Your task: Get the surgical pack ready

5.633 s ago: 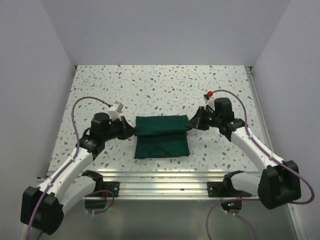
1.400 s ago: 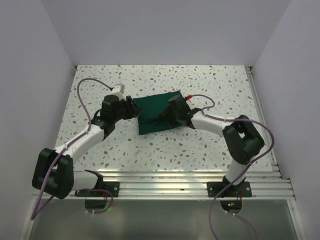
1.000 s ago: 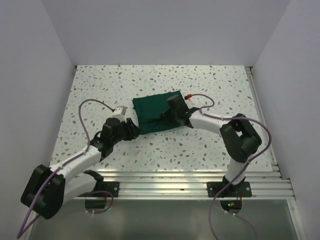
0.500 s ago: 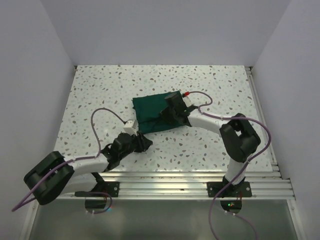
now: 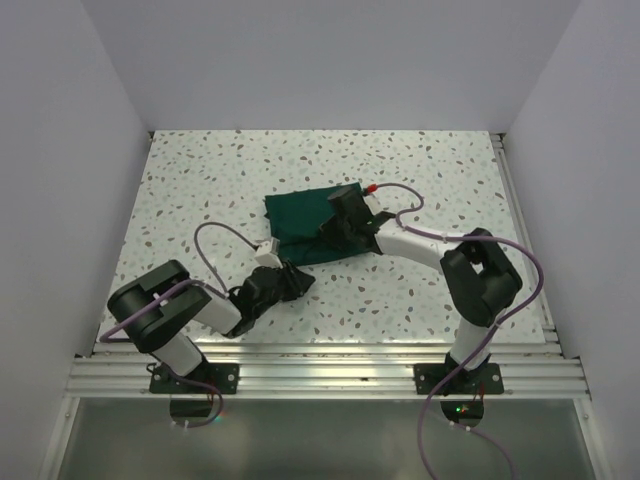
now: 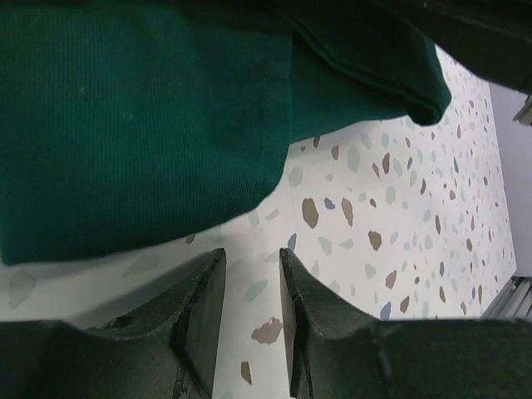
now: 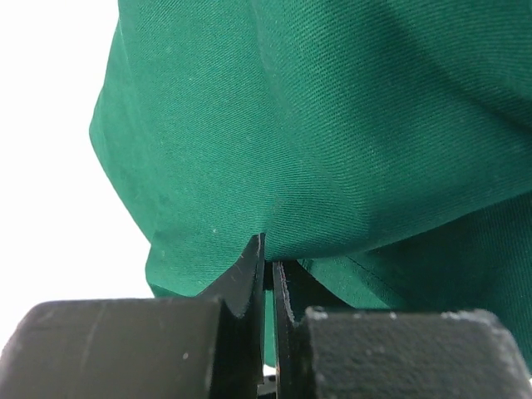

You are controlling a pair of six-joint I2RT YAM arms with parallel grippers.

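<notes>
The surgical pack is a folded dark green cloth bundle (image 5: 295, 215) lying mid-table, slightly askew. My right gripper (image 5: 335, 228) rests on its right part and is shut on a fold of the cloth (image 7: 332, 108), pinched between the fingertips (image 7: 268, 266). My left gripper (image 5: 298, 280) sits low on the table just short of the bundle's near edge; the cloth (image 6: 133, 125) fills the top of the left wrist view. Its fingers (image 6: 204, 287) stand slightly apart with bare speckled table between them (image 6: 249, 274). No steel tray, scissors, forceps or gauze shows.
The aluminium rail (image 5: 330, 360) runs along the table's near edge. White walls close off the left, back and right. The left arm's purple cable (image 5: 215, 235) loops over the table to the bundle's left; the right arm's cable (image 5: 400, 200) arcs beside the bundle.
The bundle has been shifted farther back and turned. My left arm has let go and drawn back toward the near edge, folding low. My right gripper stays on the cloth.
</notes>
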